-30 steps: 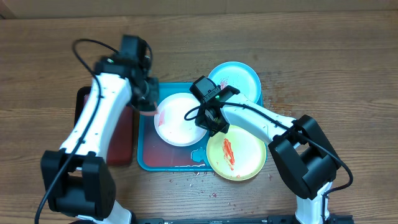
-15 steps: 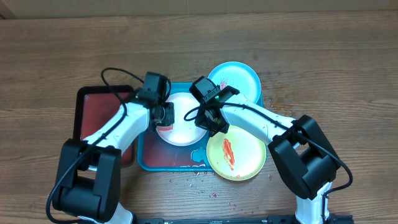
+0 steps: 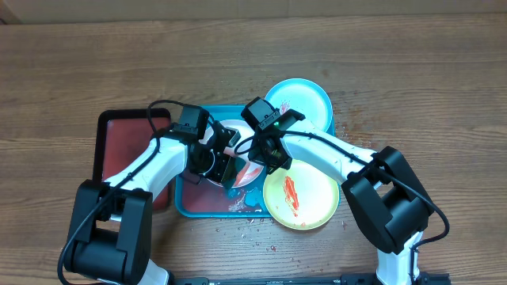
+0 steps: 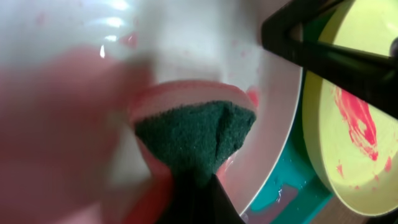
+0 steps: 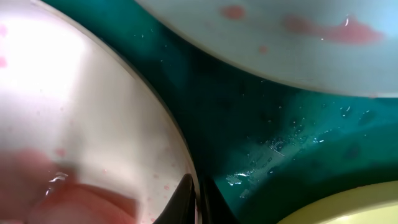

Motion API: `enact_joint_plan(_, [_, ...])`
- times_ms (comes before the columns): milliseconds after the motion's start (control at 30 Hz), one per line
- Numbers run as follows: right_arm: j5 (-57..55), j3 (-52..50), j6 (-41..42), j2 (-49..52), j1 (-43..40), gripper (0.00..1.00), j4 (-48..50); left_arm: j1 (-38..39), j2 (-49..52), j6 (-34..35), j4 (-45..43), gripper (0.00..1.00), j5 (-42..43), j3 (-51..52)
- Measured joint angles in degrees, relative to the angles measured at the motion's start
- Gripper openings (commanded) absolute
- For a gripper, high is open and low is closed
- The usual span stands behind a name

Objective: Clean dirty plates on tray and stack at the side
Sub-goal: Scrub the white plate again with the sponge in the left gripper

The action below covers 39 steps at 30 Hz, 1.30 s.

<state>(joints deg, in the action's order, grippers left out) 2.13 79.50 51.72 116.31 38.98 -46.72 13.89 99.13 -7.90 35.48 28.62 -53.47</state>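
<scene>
The white plate (image 3: 247, 172) lies on the turquoise tray (image 3: 190, 204) and is wet with pink smears. My left gripper (image 3: 223, 164) is shut on a pink sponge with a green scouring pad (image 4: 193, 134), pressed on the white plate (image 4: 205, 37). My right gripper (image 3: 267, 155) is shut on the white plate's right rim (image 5: 180, 155), which the right wrist view shows between its jaws (image 5: 199, 199). The light blue plate (image 3: 299, 101) rests on the tray's far right corner. The yellow-green plate (image 3: 301, 194) with a red smear overlaps the near right corner.
A dark red tray with a black rim (image 3: 119, 146) lies left of the turquoise tray, under my left arm. Water pools on the turquoise tray floor (image 5: 280, 124). Crumbs and red specks lie on the wooden table (image 3: 245, 229) in front of the tray.
My left gripper came in from the tray's far left corner onto the white plate and swept the sponge toward its near right side. The right arm has not moved.
</scene>
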Motion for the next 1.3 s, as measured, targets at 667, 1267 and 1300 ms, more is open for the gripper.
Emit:
enact_joint_plan(667, [0.4,0.0,0.3,0.0,0.2,0.04,0.7,1.1,-0.4,22.3,-7.7,0.04,-32.6,-0.5])
enact_joint_plan(1267, [1.4,0.0,-1.0,0.0,0.1,0.04,0.2,0.0,0.3,8.1,-17.6,0.04,-12.5,0.9])
enact_joint_plan(1300, [1.4,0.0,-1.0,0.0,0.1,0.04,0.2,0.0,0.3,10.0,-19.5,0.04,-16.2,0.9])
